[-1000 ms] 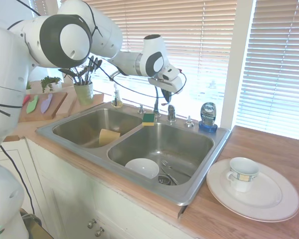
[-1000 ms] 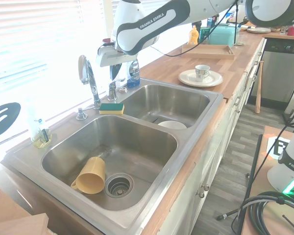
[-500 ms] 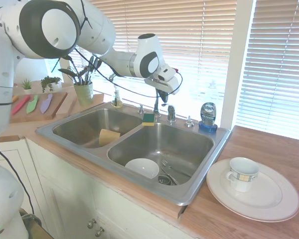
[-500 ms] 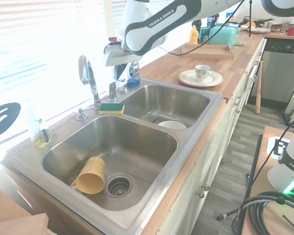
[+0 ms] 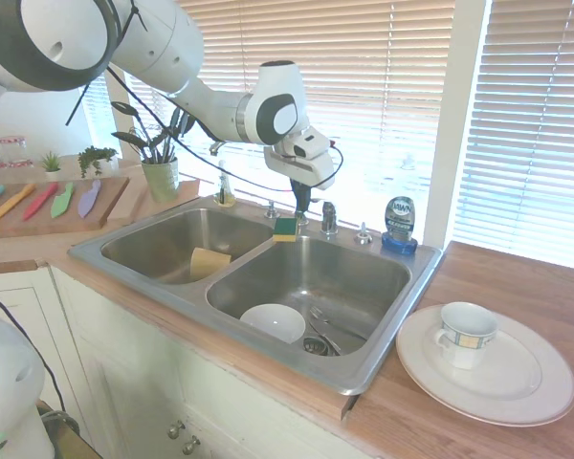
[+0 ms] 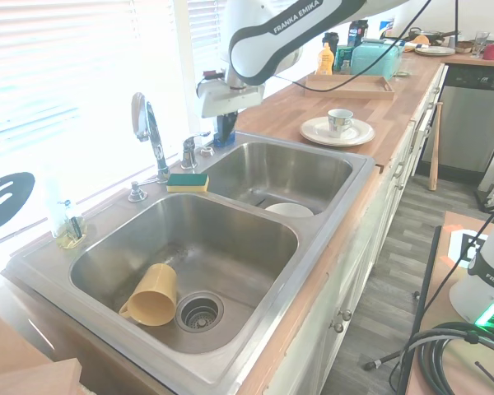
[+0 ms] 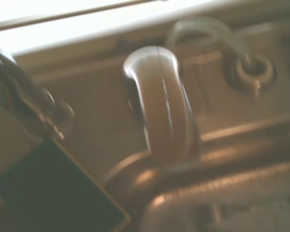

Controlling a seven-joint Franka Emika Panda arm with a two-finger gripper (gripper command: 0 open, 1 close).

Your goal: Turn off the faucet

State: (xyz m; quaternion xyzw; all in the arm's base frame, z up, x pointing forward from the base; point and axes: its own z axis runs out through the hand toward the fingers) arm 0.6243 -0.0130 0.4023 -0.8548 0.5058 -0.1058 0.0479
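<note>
The faucet's chrome gooseneck spout (image 6: 145, 119) arches over the yellow cup's side of the double sink (image 5: 383, 359). Its short lever handle (image 6: 190, 149) (image 5: 329, 218) stands on a stubby post just beside the spout base. In the wrist view the handle (image 7: 159, 111) fills the middle, blurred. My gripper (image 6: 225, 132) (image 5: 301, 199) hangs close by the handle and slightly above it, between the spout base and the blue soap bottle (image 5: 400, 222). It looks shut and holds nothing. I cannot tell whether it touches the handle. No water stream shows.
A green-and-yellow sponge (image 6: 188, 181) lies on the rim by the spout base. A low chrome cap (image 5: 364, 232) sits past the handle. A white bowl (image 5: 273, 322) and a yellow cup (image 6: 152, 304) lie in the basins. A cup on a plate (image 5: 488, 368) rests on the counter.
The gripper has swung away from the window blinds, ending close beside the lever handle. Nothing on the sink has moved.
</note>
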